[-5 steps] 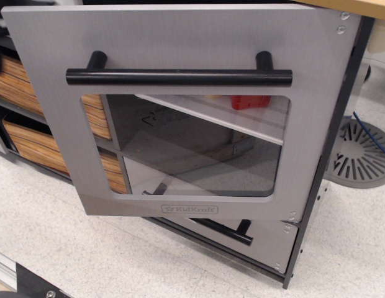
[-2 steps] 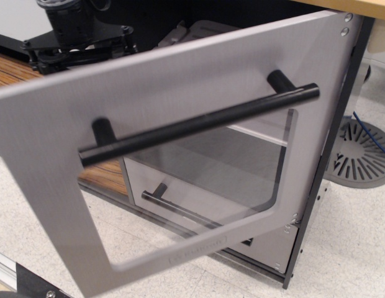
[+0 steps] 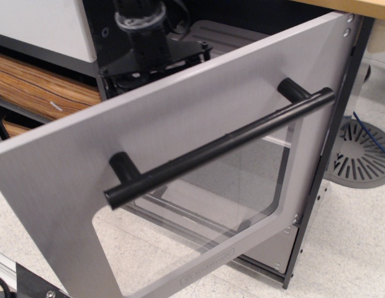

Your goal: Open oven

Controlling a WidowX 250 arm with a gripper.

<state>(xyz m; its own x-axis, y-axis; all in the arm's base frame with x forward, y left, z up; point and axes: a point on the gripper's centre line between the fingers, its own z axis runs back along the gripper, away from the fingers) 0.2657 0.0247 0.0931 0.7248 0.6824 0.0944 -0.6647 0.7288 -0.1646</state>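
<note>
The grey brushed-metal oven door [image 3: 180, 118] is hinged on its right side and stands swung far out toward the camera. Its long black bar handle [image 3: 223, 146] runs slantwise across it, above the clear rounded window [image 3: 211, 205]. A faint logo [image 3: 208, 266] sits under the window. A strip of the white shelf [image 3: 276, 141] shows through the glass. My black gripper [image 3: 152, 56] shows above and behind the door's top edge, inside the oven opening. Its fingertips are hidden by the door, so I cannot tell if it is open or shut.
Wood-grain drawers [image 3: 37, 84] lie at the left under a white panel [image 3: 37, 25]. A small grey drawer panel [image 3: 270, 248] sits below the oven. A round grey slotted base [image 3: 360, 152] stands on the speckled floor at the right. A wooden countertop [image 3: 360, 6] runs along the top right.
The oven door has swung from partly open to wide open, its left edge coming out toward the camera. The gripper, at the top left a second ago, now shows behind the door and has shifted right.
</note>
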